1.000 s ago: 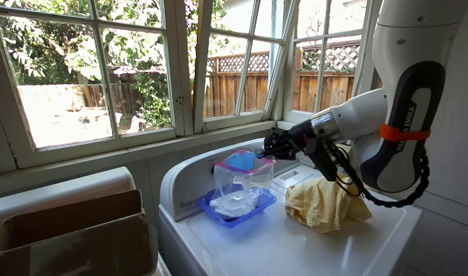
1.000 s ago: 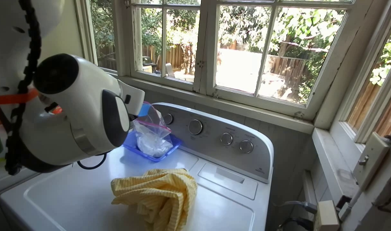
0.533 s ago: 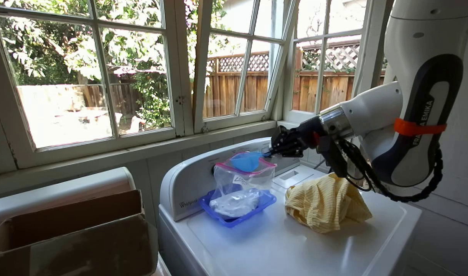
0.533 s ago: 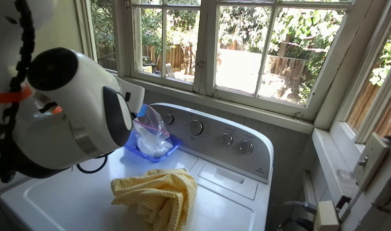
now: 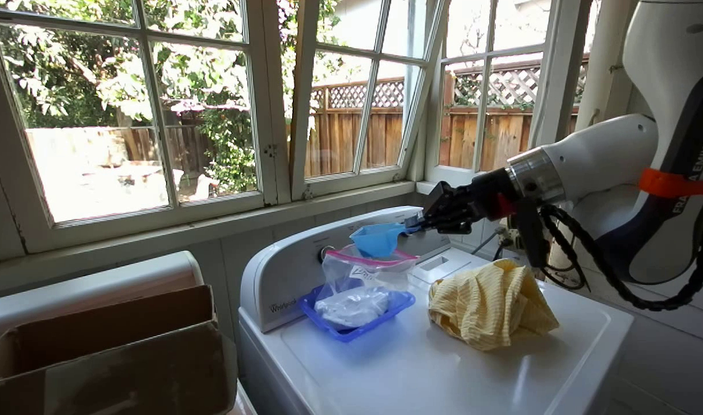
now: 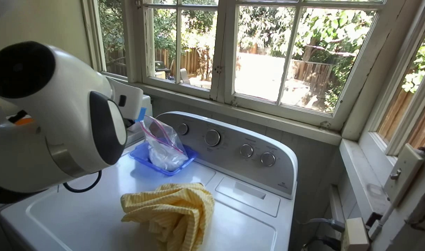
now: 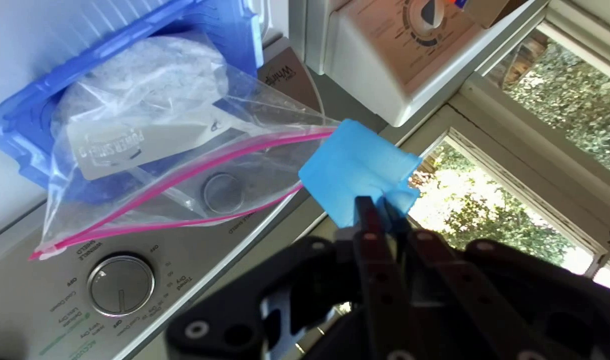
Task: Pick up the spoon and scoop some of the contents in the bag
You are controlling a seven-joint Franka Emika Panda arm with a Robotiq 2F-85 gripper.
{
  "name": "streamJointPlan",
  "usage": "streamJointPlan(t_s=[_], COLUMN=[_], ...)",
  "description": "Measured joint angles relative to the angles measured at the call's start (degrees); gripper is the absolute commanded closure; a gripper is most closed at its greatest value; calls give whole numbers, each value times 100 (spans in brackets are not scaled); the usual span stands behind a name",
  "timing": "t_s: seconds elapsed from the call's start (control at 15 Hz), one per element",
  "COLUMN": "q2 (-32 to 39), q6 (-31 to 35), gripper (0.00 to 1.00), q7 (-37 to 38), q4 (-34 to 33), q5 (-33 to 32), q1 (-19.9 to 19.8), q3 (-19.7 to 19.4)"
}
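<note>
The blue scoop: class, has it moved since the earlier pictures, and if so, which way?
Yes. In an exterior view, the blue scoop has shifted to the picture's right, farther from the fixed Whirlpool lettering.

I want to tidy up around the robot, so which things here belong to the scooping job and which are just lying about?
For the job:
blue scoop, held by the gripper
clear zip-top bag
its white contents
blue tray the bag sits in

Apparently just lying about:
yellow striped cloth on the Whirlpool dryer
open cardboard box
</note>
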State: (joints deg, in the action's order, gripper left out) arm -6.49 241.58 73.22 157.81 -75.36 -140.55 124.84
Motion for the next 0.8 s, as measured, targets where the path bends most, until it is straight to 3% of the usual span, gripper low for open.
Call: streamJointPlan(t_s=[0.27,0.6,0.8], q2=[651,1690,1979], q6=[0,4,-1], gripper=[98,94,94], q7=[382,1315,1447], q4=[2,-15,-8], q5=[-847,-1776,-1884], q1=[2,921,1117], q3=[-83,-1142,-1386])
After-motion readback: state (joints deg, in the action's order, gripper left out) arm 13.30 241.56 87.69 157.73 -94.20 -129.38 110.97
